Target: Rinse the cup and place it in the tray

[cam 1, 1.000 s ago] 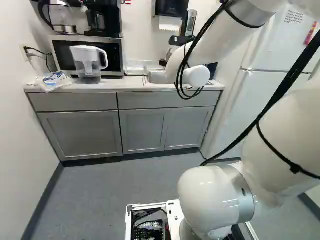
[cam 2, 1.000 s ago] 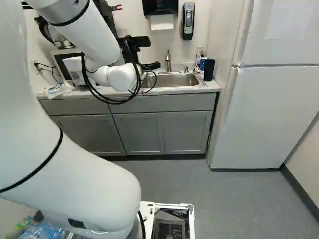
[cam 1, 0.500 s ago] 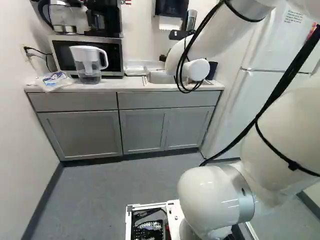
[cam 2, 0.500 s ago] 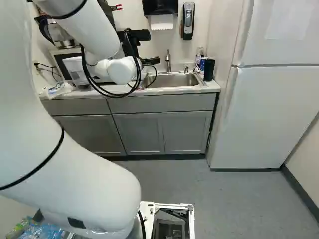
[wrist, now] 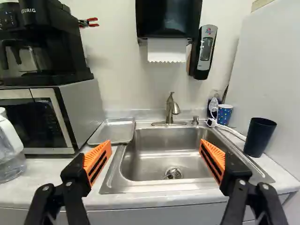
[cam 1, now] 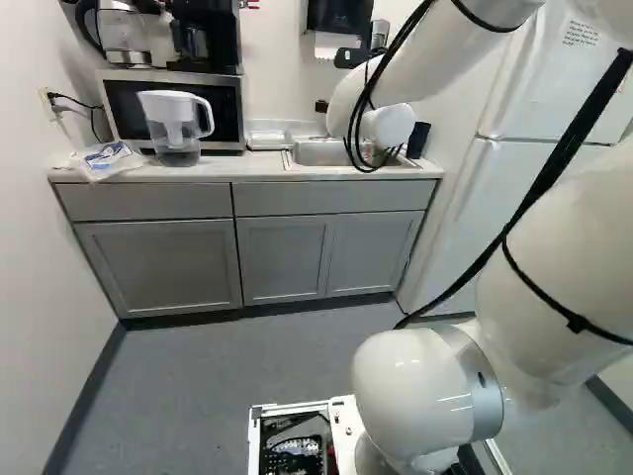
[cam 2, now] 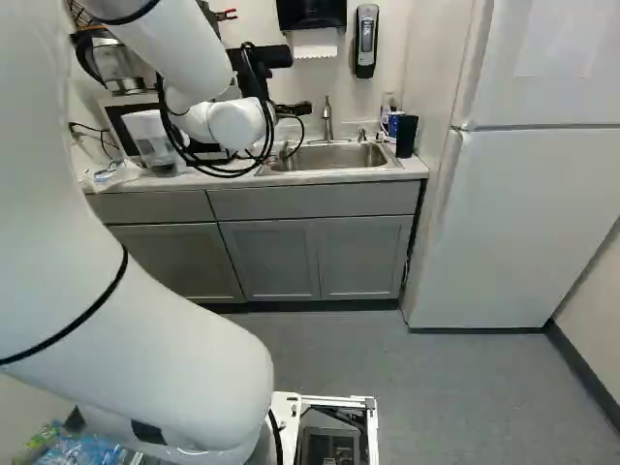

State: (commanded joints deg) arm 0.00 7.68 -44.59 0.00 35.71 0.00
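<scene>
In the wrist view, the drain [wrist: 173,173] of the sink [wrist: 159,152] is being shown, while in both base views it is being hidden. By the right base view, a refrigerator [cam 2: 523,223] is being shown to the right of the sink. In the left base view, a plastic bag [cam 1: 107,158] is being seen on the countertop [cam 1: 227,168], well left of the sink; it is being left out of the wrist view.

The jaws of the gripper [cam 2: 291,108] are being held wide apart, with the near part of the sink showing between their orange pads [wrist: 97,161]; nothing is being gripped or touched.

A black cup [wrist: 259,137] is being supported upright on the countertop, just right of the sink. A blue patterned cup [wrist: 225,114] is being seen near the sink's far right corner, beside a white cable [wrist: 232,132]. Which cup is being meant for rinsing cannot be told, and the inside of neither is being shown clearly. A metal tray [wrist: 113,131] is being set just left of the sink. Farther left, a water-filter pitcher [cam 1: 176,124] is being kept in front of the microwave [cam 1: 223,109]. In the coffee maker [wrist: 44,42], a glass carafe [wrist: 23,58] is being held.
</scene>
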